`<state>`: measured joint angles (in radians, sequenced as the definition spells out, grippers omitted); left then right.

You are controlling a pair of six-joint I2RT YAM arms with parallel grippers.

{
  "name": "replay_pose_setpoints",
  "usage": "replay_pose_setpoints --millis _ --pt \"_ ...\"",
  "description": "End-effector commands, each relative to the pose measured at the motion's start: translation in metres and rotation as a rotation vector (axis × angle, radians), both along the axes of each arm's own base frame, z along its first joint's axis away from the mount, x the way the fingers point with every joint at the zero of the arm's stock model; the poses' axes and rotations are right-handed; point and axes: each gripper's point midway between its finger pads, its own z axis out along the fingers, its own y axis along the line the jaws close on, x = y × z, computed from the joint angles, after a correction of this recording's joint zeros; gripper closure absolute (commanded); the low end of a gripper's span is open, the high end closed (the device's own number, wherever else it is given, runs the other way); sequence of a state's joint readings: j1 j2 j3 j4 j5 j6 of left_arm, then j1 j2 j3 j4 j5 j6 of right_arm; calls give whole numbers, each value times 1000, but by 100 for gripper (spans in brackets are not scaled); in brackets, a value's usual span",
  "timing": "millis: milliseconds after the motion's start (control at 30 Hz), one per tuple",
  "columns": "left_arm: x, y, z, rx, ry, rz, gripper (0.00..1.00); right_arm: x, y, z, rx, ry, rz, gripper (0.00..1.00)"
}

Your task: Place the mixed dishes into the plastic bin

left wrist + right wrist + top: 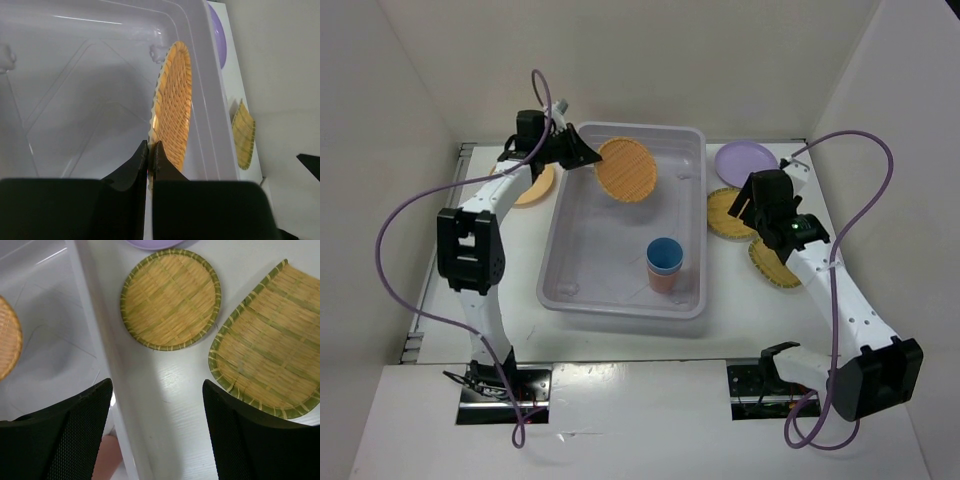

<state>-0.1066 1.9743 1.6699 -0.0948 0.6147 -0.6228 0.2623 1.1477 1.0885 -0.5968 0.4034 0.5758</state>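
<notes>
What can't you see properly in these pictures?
Top view: the left arm covers part of the tan plate beside the bin.
Top view: the blue cup sits in the pink cup, hiding its inside.
Top view: the right arm hides part of a yellow woven plate.
Right wrist view: the top edge cuts off the lavender plate.
Left wrist view: the left fingers hide the pinched rim of the orange woven plate.

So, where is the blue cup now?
Top view: the blue cup sits in the pink cup inside the plastic bin, towards its near right corner.
</notes>
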Motion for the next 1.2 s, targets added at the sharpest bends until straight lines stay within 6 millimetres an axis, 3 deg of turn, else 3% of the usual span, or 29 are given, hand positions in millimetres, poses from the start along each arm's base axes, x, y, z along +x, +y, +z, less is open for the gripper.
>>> replay_pose_setpoints --millis 0,33,67,100,133,233,300,333,400,433,467,500,567,700,733,767,800,900,933,1000,1167 --pt "30 -22 24 -77 -104 -7 100 6 -6 10 38 -82 -42 22" --pt "37 -29 6 -90 -62 -1 100 8 -9 7 45 -82 -48 22" --pt "42 -37 9 -100 -75 -9 100 10 -10 9 58 -91 -45 21" --pt "46 -38 4 -100 -71 -9 100 10 -13 -3 52 -69 -55 21" --pt "52 -43 -12 -100 -40 0 100 11 -16 -5 60 -71 -60 21" --pt "63 -56 -25 -108 -24 14 100 18 -21 -15 66 -88 -31 21" --pt "69 -61 -32 -109 -17 20 100 28 -25 -21 72 -102 -20 21" --pt "72 -61 -49 -104 27 34 100 33 -29 -24 87 -97 -4 21" --pt "77 -68 -48 -104 28 25 100 47 -33 -34 87 -88 54 21" --pt "80 -67 -62 -95 50 36 100 50 -25 -40 132 -74 124 21" --pt "81 -67 -67 -98 70 40 100 54 -39 -62 151 -14 107 21" --pt "83 -68 -65 -98 67 40 100 63 -42 -59 158 -25 119 21" --pt "83 -73 -80 -85 108 42 100 77 -49 -71 179 13 167 21" --pt "89 -69 -87 -49 129 65 93 102 -49 -78 163 27 285 21" --pt "87 -68 -95 -40 165 66 89 107 -49 -80 154 31 304 21" --pt "89 -67 -88 -30 149 71 85 116 -50 -74 157 14 325 21" --pt "89 -66 -93 -16 157 66 81 121 -52 -84 168 33 337 21" --pt "85 -59 -97 33 180 88 65 137 -57 -81 175 23 365 21" --pt "82 -63 -100 51 182 86 60 141 -56 -88 186 35 371 21" --pt "81 -63 -97 89 171 96 44 149 -59 -85 162 25 386 21" --pt "75 -51 -89 195 184 131 21 158 -80 -109 170 71 367 21"
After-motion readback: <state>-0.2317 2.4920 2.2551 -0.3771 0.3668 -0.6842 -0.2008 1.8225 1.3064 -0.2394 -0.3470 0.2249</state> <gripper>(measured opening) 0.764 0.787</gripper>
